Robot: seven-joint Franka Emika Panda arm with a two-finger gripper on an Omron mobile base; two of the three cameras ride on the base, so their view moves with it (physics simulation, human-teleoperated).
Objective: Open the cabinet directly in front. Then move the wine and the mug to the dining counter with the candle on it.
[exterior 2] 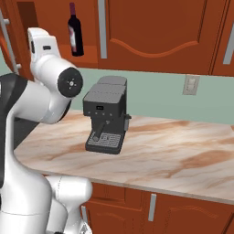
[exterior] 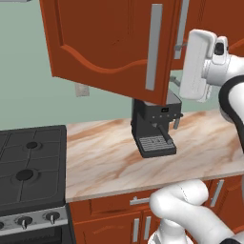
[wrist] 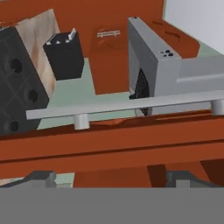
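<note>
Reddish-brown wooden wall cabinet [exterior: 109, 43] with arched-panel doors: hanging above the beige marble table [exterior: 119, 157]; one door is standing swung out toward the robot, its long vertical silver bar handle [exterior: 153, 47] facing the camera in the left base view. Dark glass wine bottle with red capsule and red-and-white label [exterior 2: 75, 29]: standing upright on the inner shelf, at the open left side of the cabinet in the right base view. No mug can be made out in these views.

Black espresso machine [exterior 2: 106, 119]: sitting on the table directly under the cabinet.

Gripper [wrist: 109, 178]: jaws are standing wide apart and holding nothing; in the hand view the silver bar is lying across the frame just beyond the tips, off to one side of them and not touching.

Risks, as judged: if the jaws are closing off-centre, the bar may be slipping out. Pulling straight back instead of along the hinge arc may be straining the grip. A wide elbow swing may be knocking the coffee machine, and reaching in before the door is fully clear may be tipping the tall bottle.

Arm pose: rising from the base, elbow bent high, forearm and hand [exterior: 196, 64] raised to cabinet height just beside the door edge.
</note>
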